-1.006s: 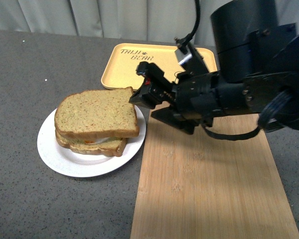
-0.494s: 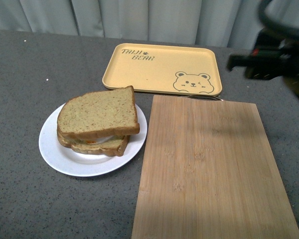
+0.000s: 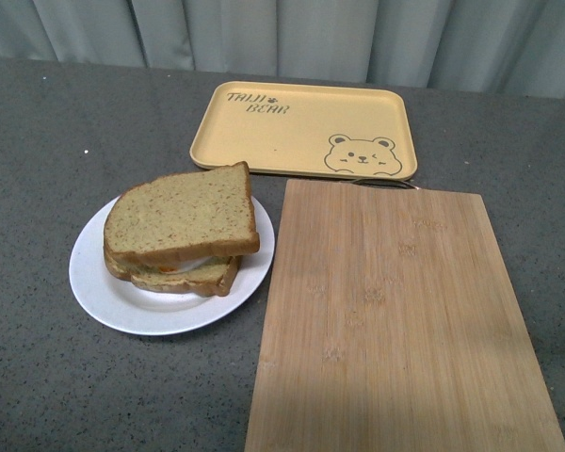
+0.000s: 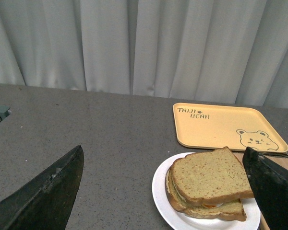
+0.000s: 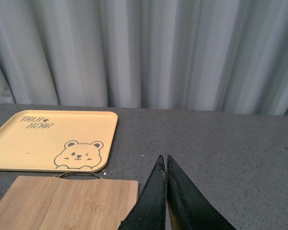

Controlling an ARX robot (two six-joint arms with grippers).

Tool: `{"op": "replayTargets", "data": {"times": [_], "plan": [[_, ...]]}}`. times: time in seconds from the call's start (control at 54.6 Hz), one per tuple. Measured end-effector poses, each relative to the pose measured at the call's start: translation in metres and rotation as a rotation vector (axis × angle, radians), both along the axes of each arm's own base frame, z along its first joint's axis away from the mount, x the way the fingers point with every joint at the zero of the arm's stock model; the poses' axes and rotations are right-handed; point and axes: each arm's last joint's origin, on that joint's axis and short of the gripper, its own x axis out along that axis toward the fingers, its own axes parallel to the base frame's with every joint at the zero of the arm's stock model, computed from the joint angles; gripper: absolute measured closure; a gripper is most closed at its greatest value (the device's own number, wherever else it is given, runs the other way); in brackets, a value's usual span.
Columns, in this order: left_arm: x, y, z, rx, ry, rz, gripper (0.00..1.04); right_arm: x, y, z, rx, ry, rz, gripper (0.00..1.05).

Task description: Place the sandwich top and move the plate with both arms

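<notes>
Our square brown wholegrain slice (image 3: pixel 182 214) caps the lower bread slice (image 3: pixel 184 280) on the round white plate (image 3: pixel 122 306), so our wide-spread left claw (image 4: pixel 163 151) and empty, pinched-shut right claw (image 5: pixel 164 160) hang clear.

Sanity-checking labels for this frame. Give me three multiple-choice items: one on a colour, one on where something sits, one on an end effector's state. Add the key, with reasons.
1. What colour is the tray?
A green
B yellow
C red

2. Where is the sandwich top?
A on the tray
B on the lower slice on the plate
C under the plate

3. How is the right end effector?
A wide open
B shut on bread
C shut, holding nothing

Key:
1 B: the front view shows a yellow tray with a bear print.
2 B: the front view shows it stacked on the other slice, on the white plate.
3 C: the right wrist view shows its fingers pressed together with nothing between them.
</notes>
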Motion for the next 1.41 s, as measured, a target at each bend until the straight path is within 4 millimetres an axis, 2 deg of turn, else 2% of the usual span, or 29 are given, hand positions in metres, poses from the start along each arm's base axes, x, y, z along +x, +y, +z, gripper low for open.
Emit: {"op": "replayTargets", "data": {"times": [0.22, 0.329, 0.586, 1.409], "plan": [[0.0, 0.0, 0.0, 0.0, 0.0, 0.0, 0.07, -0.018, -0.006, 0.008, -0.001, 0.001, 0.009, 1.04], [0.0, 0.0, 0.0, 0.0, 0.0, 0.0, 0.07, -0.031, -0.018, 0.018, 0.001, -0.016, -0.003, 1.04], [0.0, 0.0, 0.0, 0.0, 0.0, 0.0, 0.07, -0.048, -0.019, 0.02, 0.002, -0.024, 0.003, 1.04], [0.0, 0.0, 0.0, 0.0, 0.0, 0.0, 0.07, -0.073, -0.019, 0.024, 0.002, -0.04, 0.005, 1.04]]}}
